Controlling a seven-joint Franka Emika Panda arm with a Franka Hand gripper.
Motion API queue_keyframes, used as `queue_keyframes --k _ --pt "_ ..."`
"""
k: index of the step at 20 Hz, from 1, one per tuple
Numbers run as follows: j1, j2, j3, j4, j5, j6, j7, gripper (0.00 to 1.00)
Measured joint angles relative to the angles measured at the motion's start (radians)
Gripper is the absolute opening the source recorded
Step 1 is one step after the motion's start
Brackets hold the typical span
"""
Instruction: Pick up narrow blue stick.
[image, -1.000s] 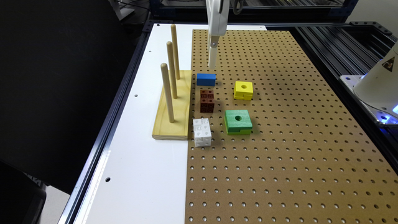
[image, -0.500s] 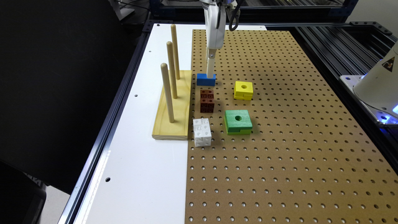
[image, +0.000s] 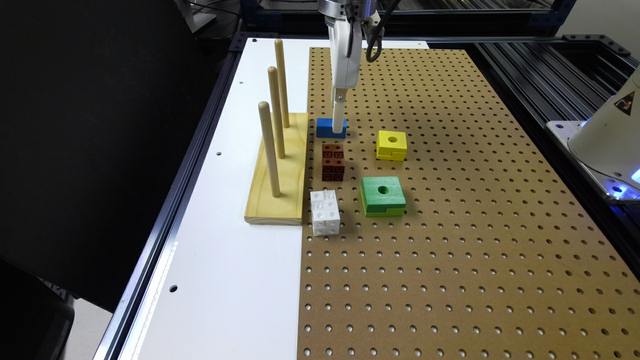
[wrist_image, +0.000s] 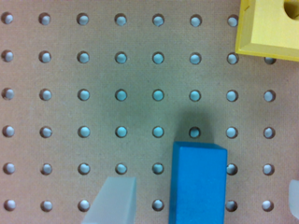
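The narrow blue stick (image: 326, 129) lies flat on the brown pegboard, just beyond the brown studded block (image: 332, 161). My gripper (image: 339, 120) hangs straight down over the stick's end on the exterior view's right, its tip level with the stick. In the wrist view the blue stick (wrist_image: 198, 184) sits between the two pale fingertips (wrist_image: 114, 200) of my gripper (wrist_image: 203, 205). The fingers are spread well apart, each with a gap to the stick. The gripper is open and holds nothing.
A yellow block with a hole (image: 391, 145) and a green block with a hole (image: 383, 196) lie on the exterior view's right of the stick. A white studded block (image: 325, 212) sits nearer. A wooden base with three upright pegs (image: 277, 170) stands close on the left.
The gripper has come down from above the pegboard until its fingers straddle the blue stick. The blocks have not moved.
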Motion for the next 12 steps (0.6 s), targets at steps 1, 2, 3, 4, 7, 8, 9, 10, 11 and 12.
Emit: queue_keyframes --k 1,2,3,4,7,8,9,10,11,12 --pt "0.000 0.000 0.000 0.000 0.0000 0.000 0.000 1.00" --pt "0.000 0.002 0.000 0.000 0.0000 0.000 0.000 1.00" --pt "0.000 0.005 0.000 0.000 0.0000 0.001 0.000 1.00" --pt "0.000 0.011 0.000 0.000 0.0000 0.005 0.000 1.00" --pt "0.000 0.036 0.000 0.000 0.0000 0.032 0.000 1.00" --pt "0.000 0.041 0.000 0.000 0.0000 0.039 0.000 1.00" --pt "0.000 0.044 0.000 0.000 0.0000 0.042 0.000 1.00" --pt "0.000 0.045 0.000 0.000 0.0000 0.043 0.000 1.00" --pt "0.000 0.045 0.000 0.002 0.0000 0.043 0.000 1.00" --pt "0.000 0.046 0.000 0.006 0.0000 0.043 0.000 1.00"
